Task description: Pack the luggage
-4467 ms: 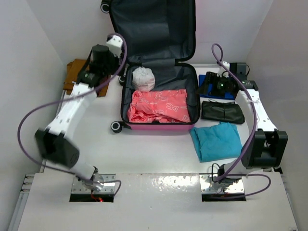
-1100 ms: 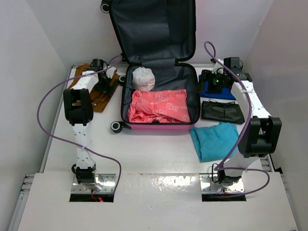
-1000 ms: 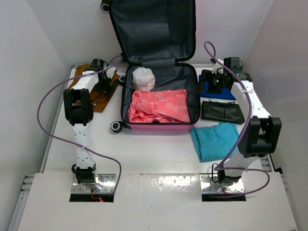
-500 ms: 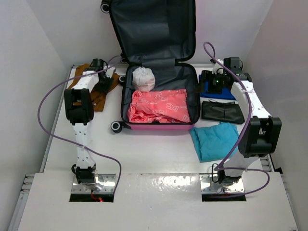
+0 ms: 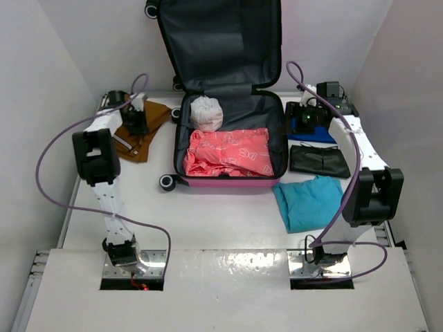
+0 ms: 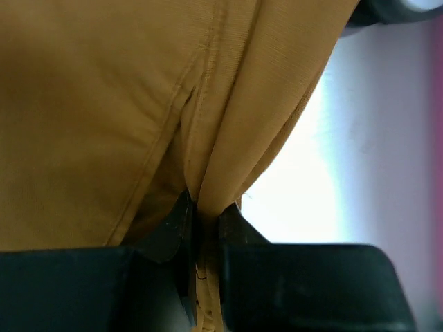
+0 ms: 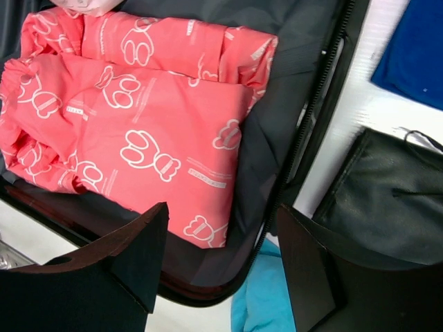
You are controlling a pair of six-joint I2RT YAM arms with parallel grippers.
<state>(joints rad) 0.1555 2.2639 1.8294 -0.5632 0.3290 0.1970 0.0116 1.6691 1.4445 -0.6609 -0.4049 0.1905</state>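
Left wrist view: my left gripper [image 6: 204, 214] is pinched tight on a fold of the brown cloth [image 6: 104, 104]. The pink luggage [image 5: 228, 182] lies open, far and in the middle, with the cloth just left of it. My right gripper [image 7: 221, 242] hangs near its right side, fingers wide apart, holding nothing.

The left arm [image 5: 93, 155] stretched out to the left of the luggage [image 5: 228, 182], left gripper [image 6: 204, 214] pinched tight on a fold of mustard cloth [image 6: 104, 104], right arm [image 5: 367, 159] extended along the luggage's right side, right gripper [image 7: 221, 211] with jaws spread apart, tilted toward the luggage
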